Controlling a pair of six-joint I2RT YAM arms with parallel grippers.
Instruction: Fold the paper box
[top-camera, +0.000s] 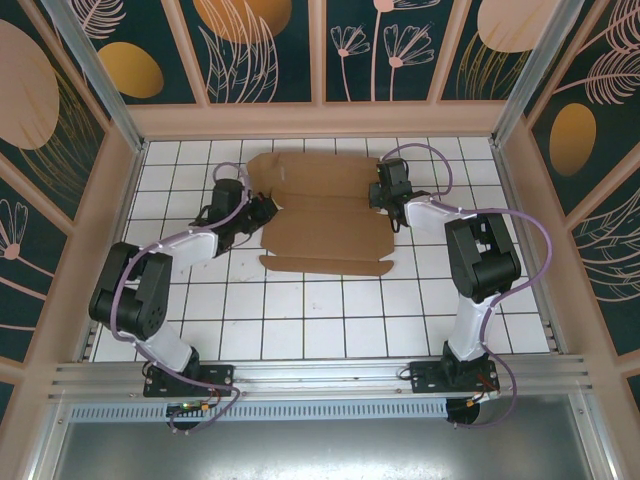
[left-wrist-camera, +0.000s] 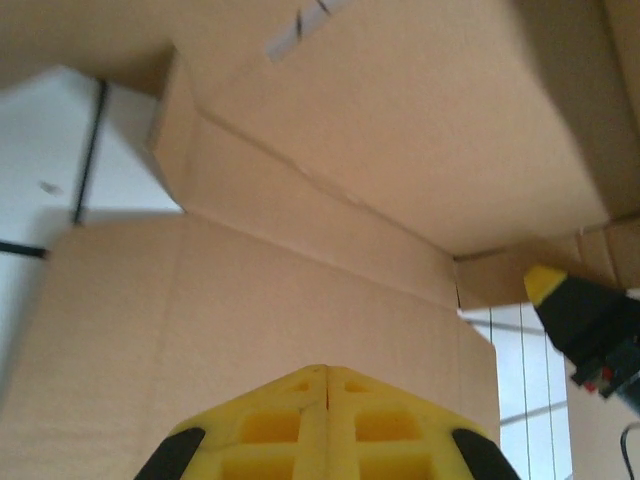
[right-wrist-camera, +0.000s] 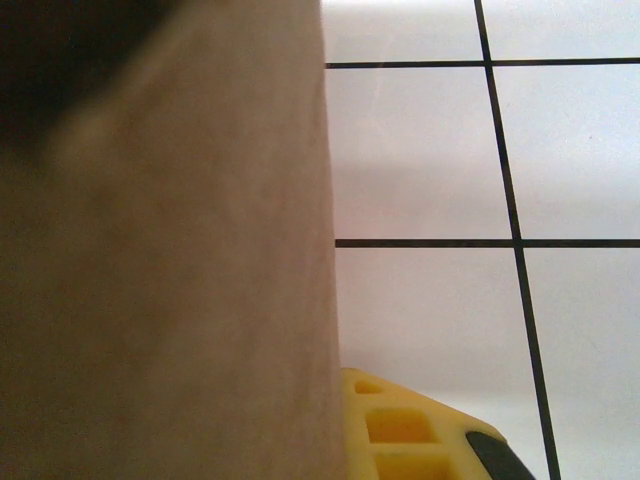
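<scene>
Currently, the flat brown die-cut cardboard paper box (top-camera: 325, 225) lies at mid-rear of the white tiled surface (top-camera: 300, 310). Left hand (left-wrist-camera: 325, 372) pressed together at its left edge. Right hand (top-camera: 386, 203) pinching its right flap.

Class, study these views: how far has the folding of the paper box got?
Done: little; the paper box lies mostly flat on the tiled table. In hand: the right gripper appears to pinch its right edge flap, and the shut left gripper sits at the left edge, where a panel is lifted. Left: folding all sides closed.
</scene>
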